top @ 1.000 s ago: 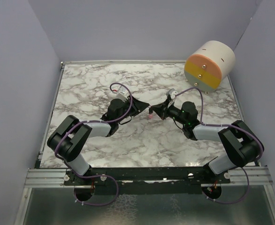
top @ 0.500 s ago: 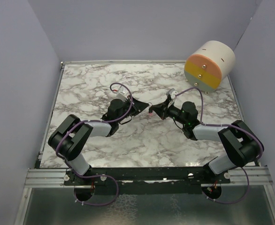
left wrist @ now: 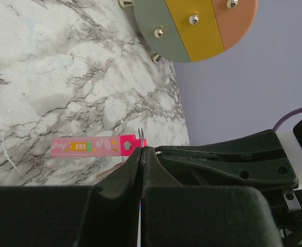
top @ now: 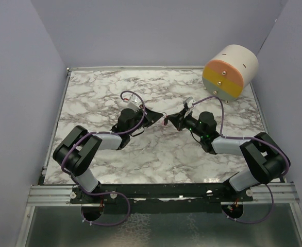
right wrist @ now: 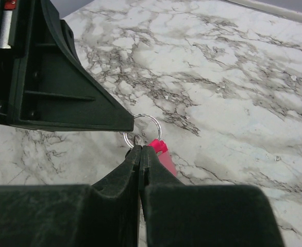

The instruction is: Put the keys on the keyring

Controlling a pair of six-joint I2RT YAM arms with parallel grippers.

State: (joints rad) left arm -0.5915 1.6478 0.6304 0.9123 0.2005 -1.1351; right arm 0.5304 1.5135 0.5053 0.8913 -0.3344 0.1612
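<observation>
The right end effector [right wrist: 139,148] is pinching the keyring [right wrist: 158,146] by its metal ring, jaws closed, above the worktop [right wrist: 244,77]. The left end effector [left wrist: 141,150], jaws fully closed, is pinching that ring with its tip.

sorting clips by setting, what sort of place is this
Probably a robot lab test cell: plain lavender walls box in a marble-patterned tabletop, with the left arm and right arm bolted to a metal rail.
</observation>
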